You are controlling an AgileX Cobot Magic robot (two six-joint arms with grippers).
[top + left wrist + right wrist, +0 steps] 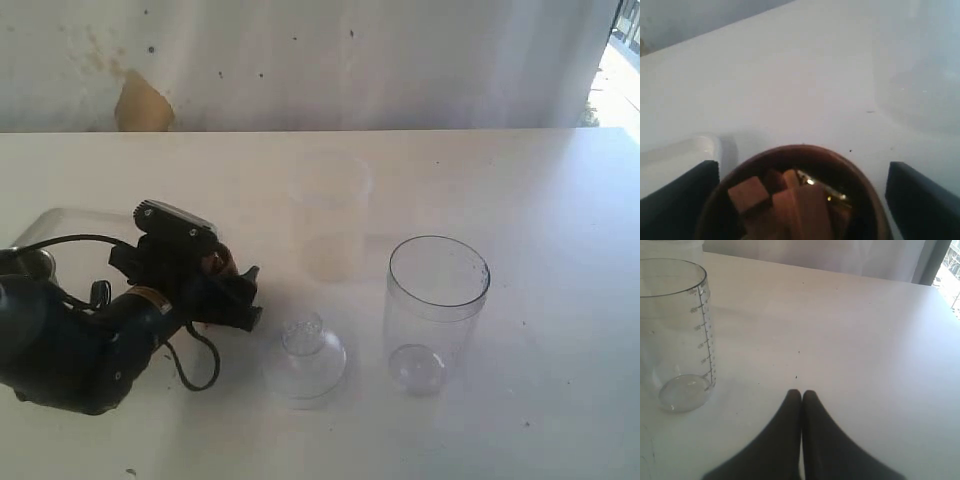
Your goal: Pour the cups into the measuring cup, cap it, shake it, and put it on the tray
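My left gripper (228,292) is low over the table at the left, its two dark fingers (675,205) set wide on either side of the small brown wooden cup (800,200). The cup fills the gap between them and holds several wooden blocks. In the exterior view only a sliver of the wooden cup (213,263) shows. The steel tumbler (35,263) peeks out behind the arm at the far left. An empty clear measuring cup (435,305) (677,340) stands upright to the right. My right gripper (801,392) is shut and empty beside it. The white tray (65,222) lies behind the left arm.
A frosted plastic cup (330,215) stands behind the centre. The clear dome lid (303,355) rests on the table between my left gripper and the measuring cup. The tray's rounded corner (695,147) shows by the left finger.
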